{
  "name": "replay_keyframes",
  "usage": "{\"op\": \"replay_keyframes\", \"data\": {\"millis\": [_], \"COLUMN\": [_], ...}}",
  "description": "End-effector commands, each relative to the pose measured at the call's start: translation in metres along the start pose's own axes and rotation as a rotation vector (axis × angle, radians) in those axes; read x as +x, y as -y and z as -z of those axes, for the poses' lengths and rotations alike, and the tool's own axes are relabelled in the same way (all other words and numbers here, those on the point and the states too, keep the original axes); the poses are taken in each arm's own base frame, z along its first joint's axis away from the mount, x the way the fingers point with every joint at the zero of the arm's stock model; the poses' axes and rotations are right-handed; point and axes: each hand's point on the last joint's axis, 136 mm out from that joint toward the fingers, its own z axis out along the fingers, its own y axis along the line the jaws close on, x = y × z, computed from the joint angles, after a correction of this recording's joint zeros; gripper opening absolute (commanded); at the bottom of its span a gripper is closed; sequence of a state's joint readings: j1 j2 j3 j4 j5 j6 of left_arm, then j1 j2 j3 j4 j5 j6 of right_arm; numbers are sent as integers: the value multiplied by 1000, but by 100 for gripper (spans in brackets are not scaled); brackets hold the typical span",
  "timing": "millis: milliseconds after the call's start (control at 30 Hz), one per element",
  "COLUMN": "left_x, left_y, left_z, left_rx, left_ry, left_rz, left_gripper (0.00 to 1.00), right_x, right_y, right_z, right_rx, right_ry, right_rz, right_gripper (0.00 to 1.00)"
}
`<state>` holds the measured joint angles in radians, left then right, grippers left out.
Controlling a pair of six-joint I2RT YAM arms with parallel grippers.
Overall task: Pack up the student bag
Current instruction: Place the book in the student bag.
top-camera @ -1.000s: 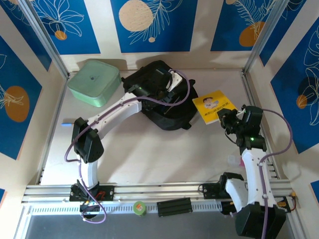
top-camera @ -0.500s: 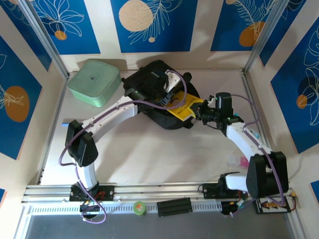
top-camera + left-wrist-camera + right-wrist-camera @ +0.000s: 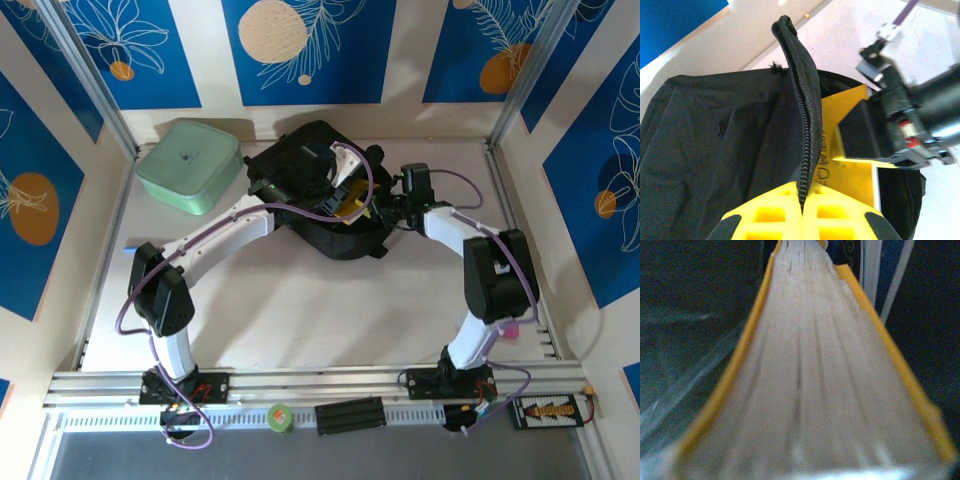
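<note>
Insertion step. We have the student bag (image 3: 335, 240) at the far middle of the table (image 3: 300, 310), just right of the green box (image 3: 188, 165), mouth open. The yellow book (image 3: 852, 172) sits partway into that mouth. The right gripper (image 3: 383, 211) is clamped on the book's outer end. The left gripper (image 3: 802, 212) is pinched tight on the zipper edge (image 3: 802, 125), holding it up (that's our clearance). Next we push the book deeper, then release.
</note>
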<state>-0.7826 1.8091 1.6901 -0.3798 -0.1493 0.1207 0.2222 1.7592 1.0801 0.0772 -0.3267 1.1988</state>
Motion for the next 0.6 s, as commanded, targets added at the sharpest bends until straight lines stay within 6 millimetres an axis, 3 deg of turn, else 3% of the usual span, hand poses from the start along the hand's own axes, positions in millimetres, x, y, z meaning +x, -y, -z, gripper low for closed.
{"op": "replay_keyframes", "data": {"millis": [0, 133, 300, 467, 567], "left_x": [-39, -40, -46, -44, -42], "left_y": [-5, -7, -10, -8, -7], "left_z": [27, 29, 33, 32, 31], "left_rx": [13, 1, -6, 1, 5], "left_ry": [138, 142, 157, 152, 146], "left_rz": [36, 20, 3, 8, 8], "left_gripper": [0, 0, 0, 0, 0], "right_x": [-6, -7, -10, -14, -15], "right_y": [-14, -9, -2, 4, 7], "right_z": [-22, -55, -81, -93, -92], "right_rx": [-23, -22, -9, 15, 21], "right_ry": [-9, -50, -72, -68, -67], "right_rz": [42, 84, 77, 50, 36], "right_gripper": [8, 9, 11, 15, 24]}}
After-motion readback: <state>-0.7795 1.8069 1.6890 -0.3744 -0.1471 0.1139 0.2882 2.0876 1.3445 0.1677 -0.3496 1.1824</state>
